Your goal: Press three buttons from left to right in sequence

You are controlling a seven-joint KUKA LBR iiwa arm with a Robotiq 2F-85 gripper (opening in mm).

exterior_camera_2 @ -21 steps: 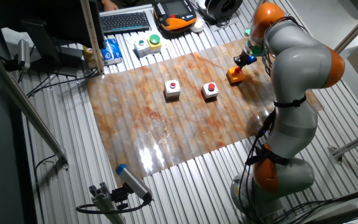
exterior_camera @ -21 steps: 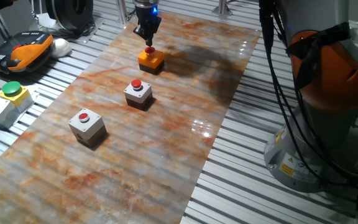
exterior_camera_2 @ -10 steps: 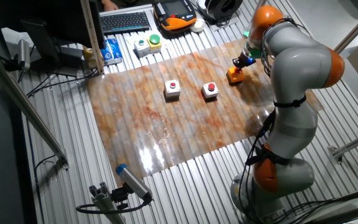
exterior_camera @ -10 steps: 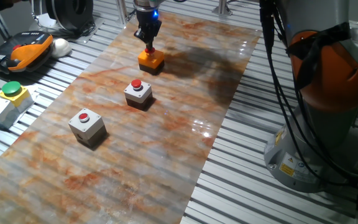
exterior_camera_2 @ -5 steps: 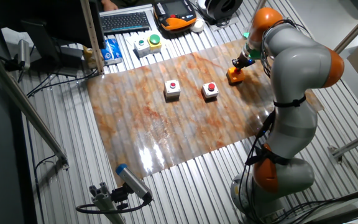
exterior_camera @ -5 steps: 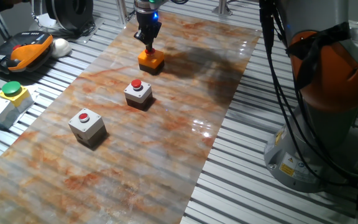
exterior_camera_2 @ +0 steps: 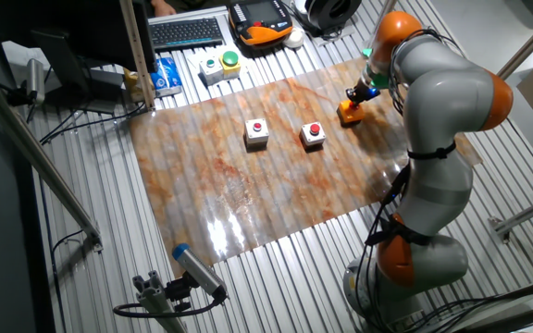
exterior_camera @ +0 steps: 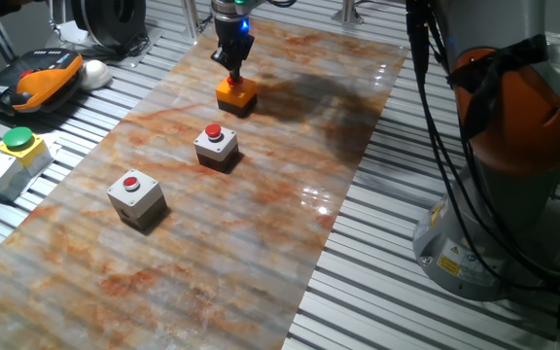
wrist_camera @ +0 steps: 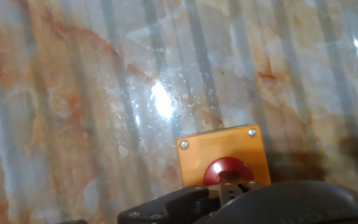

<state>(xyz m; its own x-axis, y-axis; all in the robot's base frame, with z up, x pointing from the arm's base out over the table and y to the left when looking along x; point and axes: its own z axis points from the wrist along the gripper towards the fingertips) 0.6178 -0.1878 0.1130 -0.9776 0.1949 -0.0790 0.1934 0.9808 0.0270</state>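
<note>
Worktop (exterior_camera: 261, 209): marbled orange-and-grey sheet lying on a ribbed metal table; the three button boxes stand on it in a slanting row.
Near box (exterior_camera: 136, 197): grey-white cube with a round red button on top, closest to the camera in one fixed view. Nothing touches it.
Middle box (exterior_camera: 216, 146): grey-white too, with a red button on top. It stands apart from its two neighbours.
Far box (exterior_camera: 236, 93): orange and flatter, at the far end of the row. In the hand view its red button (wrist_camera: 228, 172) peeks out at the bottom edge, right under the dark tool parts.
Tool (exterior_camera: 233, 72): black, pointing straight down over the orange box, its tip at or just above the red button. I cannot tell if it touches the button.
Tool fingers: they are together.
Arm (exterior_camera_2: 438, 102): big, grey and orange, bending over from its base beside the sheet to reach the orange box.
Off the sheet, to the side: a grey box with a green button and yellow top (exterior_camera: 8, 156).
Farther back: an orange-and-black handheld controller (exterior_camera: 32, 78) with a white ball (exterior_camera: 95, 72) just beside it.
Far edge in the other fixed view: a keyboard (exterior_camera_2: 188, 31).
</note>
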